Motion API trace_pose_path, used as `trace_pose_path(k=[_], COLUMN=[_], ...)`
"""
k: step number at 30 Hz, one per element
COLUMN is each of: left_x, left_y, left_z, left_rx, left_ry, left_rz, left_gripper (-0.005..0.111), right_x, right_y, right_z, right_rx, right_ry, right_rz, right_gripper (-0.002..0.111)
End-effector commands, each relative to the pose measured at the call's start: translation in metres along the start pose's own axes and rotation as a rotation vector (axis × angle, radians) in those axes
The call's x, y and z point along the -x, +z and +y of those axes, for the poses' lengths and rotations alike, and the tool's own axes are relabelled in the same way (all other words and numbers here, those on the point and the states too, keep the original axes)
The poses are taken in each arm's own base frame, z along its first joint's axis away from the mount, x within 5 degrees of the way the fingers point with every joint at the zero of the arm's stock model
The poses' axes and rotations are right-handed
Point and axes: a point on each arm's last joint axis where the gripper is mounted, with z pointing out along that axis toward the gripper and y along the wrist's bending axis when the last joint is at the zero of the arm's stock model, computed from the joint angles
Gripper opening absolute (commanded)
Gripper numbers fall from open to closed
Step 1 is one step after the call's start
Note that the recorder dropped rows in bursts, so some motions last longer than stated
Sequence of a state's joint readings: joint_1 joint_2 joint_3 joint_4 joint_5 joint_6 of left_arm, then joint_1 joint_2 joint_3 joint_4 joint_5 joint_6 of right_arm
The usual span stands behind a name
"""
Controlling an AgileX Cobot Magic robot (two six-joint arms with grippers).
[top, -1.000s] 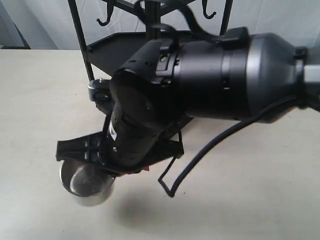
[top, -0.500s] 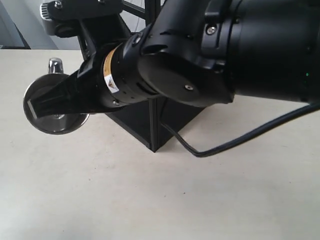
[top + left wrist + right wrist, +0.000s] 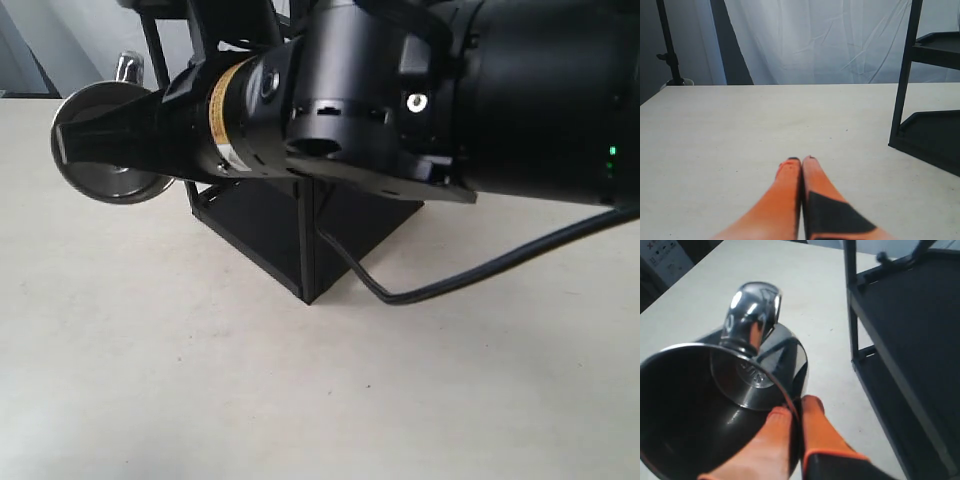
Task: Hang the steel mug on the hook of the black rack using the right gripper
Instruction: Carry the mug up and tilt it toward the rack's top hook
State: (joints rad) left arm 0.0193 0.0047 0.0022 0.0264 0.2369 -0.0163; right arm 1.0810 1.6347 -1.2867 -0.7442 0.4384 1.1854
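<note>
The steel mug (image 3: 112, 184) hangs in the air at the left of the exterior view, tipped on its side, its looped handle (image 3: 128, 66) pointing up. My right gripper (image 3: 62, 148) is shut on the mug's wall. In the right wrist view one finger (image 3: 775, 432) lies inside the mug (image 3: 700, 410) and the other outside it. The mug sits just left of the black rack (image 3: 300, 235), near a thin post (image 3: 152, 45). A blurred black rounded tip (image 3: 883, 258) over the shelf (image 3: 912, 335) may be a hook. My left gripper (image 3: 800, 161) is shut and empty, well above the table.
My right arm's bulky black body (image 3: 480, 100) fills the upper exterior view and hides the rack's top and its hooks. A black cable (image 3: 470, 275) loops below it. The rack's post (image 3: 904, 75) and lower shelf (image 3: 932, 137) stand to one side of the left gripper. Pale table (image 3: 200, 380) lies all round.
My right gripper has lifted the mug off the table and swung it up and left beside the rack, turning it onto its side. In the last half second it rose a little more.
</note>
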Motion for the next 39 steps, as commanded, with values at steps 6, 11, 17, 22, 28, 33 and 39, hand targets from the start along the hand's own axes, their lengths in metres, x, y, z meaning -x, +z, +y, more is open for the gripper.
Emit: trace_pose_path(k=[6,11,17,22,28,33,39], left_x=[0.001,0.001,0.001,0.001,0.001,0.001,0.001], left_y=[-0.001,-0.001,-0.001,-0.001,-0.001,-0.001,-0.001], left_z=[0.0,0.0,0.0,0.0,0.0,0.0,0.0], left_rx=[-0.001,-0.001,-0.001,-0.001,-0.001,-0.001,-0.001], left_ry=[0.001,0.001,0.001,0.001,0.001,0.001,0.001], left_rz=[-0.013,-0.013,-0.013,-0.013,-0.013,-0.013,-0.013], left_gripper=[0.002,0.002,0.002,0.002,0.002,0.002,0.002], right_x=[0.012,0.008,0.0,-0.001,-0.004,-0.01,-0.013], right_y=[-0.005,-0.002,0.001,0.002,0.006,0.013,0.015], right_z=[-0.008,-0.013,-0.021,-0.022,-0.022,-0.022,-0.021], right_rx=[-0.067,-0.091,-0.122,-0.125,-0.131,-0.133,-0.125], right_ry=[0.041,0.092,0.162,0.163,0.17,0.189,0.21], right_rz=[-0.102,-0.145,-0.162,-0.173,-0.158,-0.13,-0.111], right_gripper=[-0.001,-0.001,-0.001,-0.001,-0.001,-0.001,-0.001])
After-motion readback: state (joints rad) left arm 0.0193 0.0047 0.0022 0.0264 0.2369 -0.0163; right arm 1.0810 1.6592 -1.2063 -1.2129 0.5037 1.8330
